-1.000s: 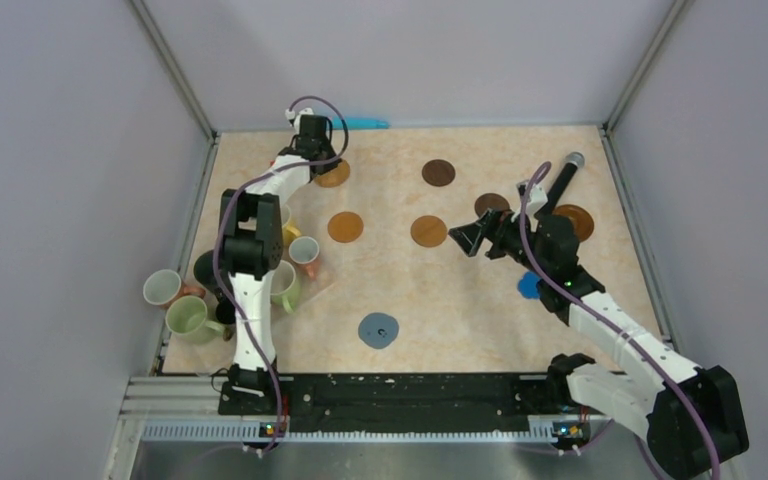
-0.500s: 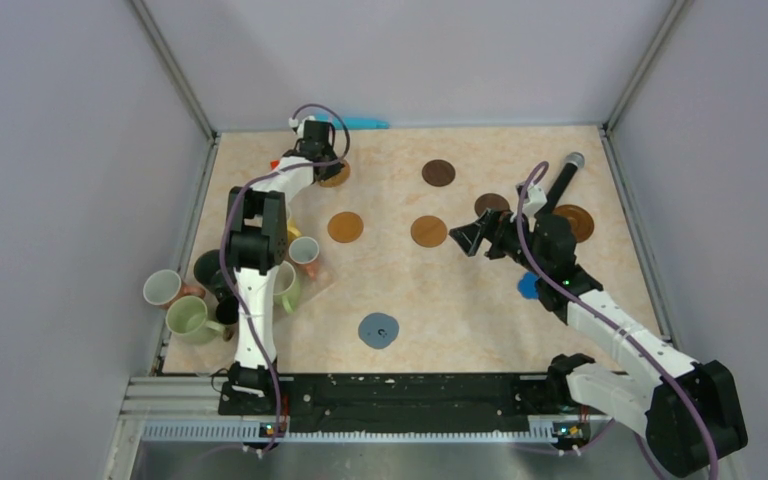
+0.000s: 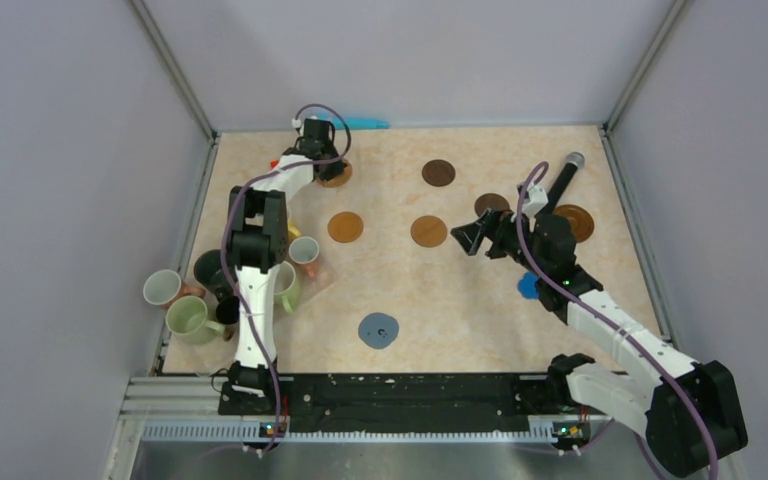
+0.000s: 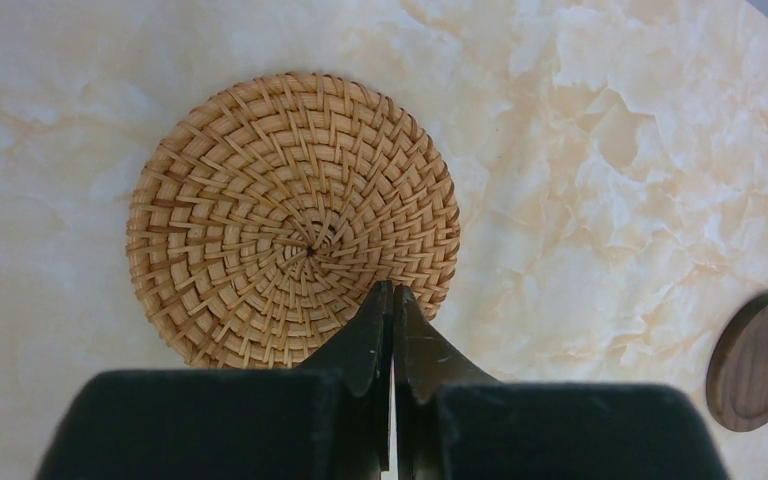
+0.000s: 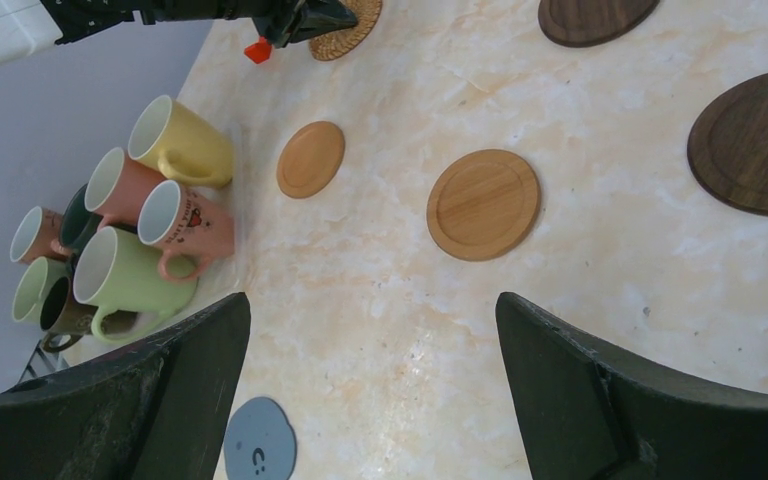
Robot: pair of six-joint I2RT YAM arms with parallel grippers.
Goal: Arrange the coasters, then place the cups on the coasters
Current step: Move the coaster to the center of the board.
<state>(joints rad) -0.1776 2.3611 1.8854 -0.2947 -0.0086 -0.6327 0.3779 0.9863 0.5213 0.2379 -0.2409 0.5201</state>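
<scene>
My left gripper (image 4: 393,292) is shut with nothing between its fingers. Its tips sit over the near edge of a round woven coaster (image 4: 295,225) at the back left of the table (image 3: 337,176). My right gripper (image 5: 372,300) hangs open and empty above mid-table, right of a tan coaster (image 3: 428,231). A second tan coaster (image 3: 345,226), two dark brown ones (image 3: 438,172) (image 3: 490,203), a black-rimmed one (image 3: 573,221), a blue scalloped one (image 3: 528,286) and a grey-blue one (image 3: 378,330) lie spread out. The cups (image 3: 188,320) cluster at the left edge, among them yellow (image 5: 175,145), pink (image 5: 185,225) and green (image 5: 125,285).
A black microphone (image 3: 563,178) lies at the back right beside the black-rimmed coaster. A small red block (image 5: 257,50) sits near the left gripper. A blue object (image 3: 365,124) lies against the back wall. Walls close in the table on three sides.
My left gripper has moved down slightly above the woven coaster. The right arm has barely moved.
</scene>
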